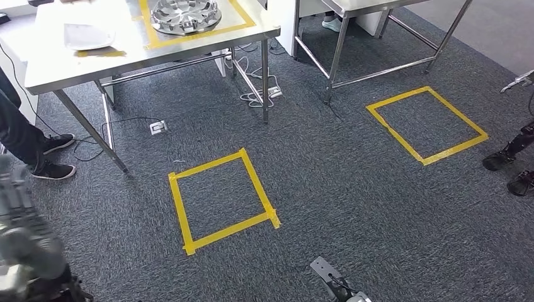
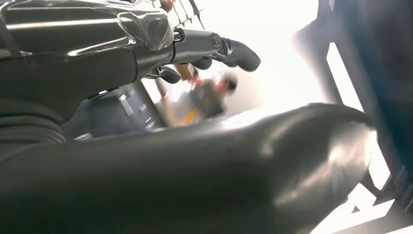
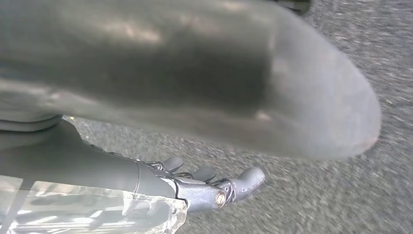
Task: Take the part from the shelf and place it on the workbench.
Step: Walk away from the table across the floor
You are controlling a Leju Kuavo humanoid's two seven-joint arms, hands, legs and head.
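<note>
While we look down from the head view, the floor is grey carpet point(image 1: 352, 207) with two yellow tape squares: one near the middle point(image 1: 220, 200) and one further right point(image 1: 427, 124). At far left stands a steel workbench point(image 1: 56, 60); inside a yellow tape outline on its top lies the part point(image 1: 186, 15), a round, silvery, spoked disc. Left of it on the same top lies a flat whitish sheet point(image 1: 88, 36). Under the bench we see white cables and a power strip point(image 1: 274, 92), and a small socket box point(image 1: 158, 128) on the carpet. A second steel table point(image 1: 378, 38) stands far right of the bench. A person's dark shoes point(image 1: 53, 157) stand at the left edge, beside the bench leg, and another robot's dark feet point(image 1: 513, 167) show at the right edge.

The left wrist view gives us what the head view lacks: the left hand point(image 2: 195, 51), fingers loosely curled and holding nothing, against a bright, blurred background. The right wrist view shows the right hand point(image 3: 214, 185) over the carpet, fingers fairly straight and apart, also holding nothing.
</note>
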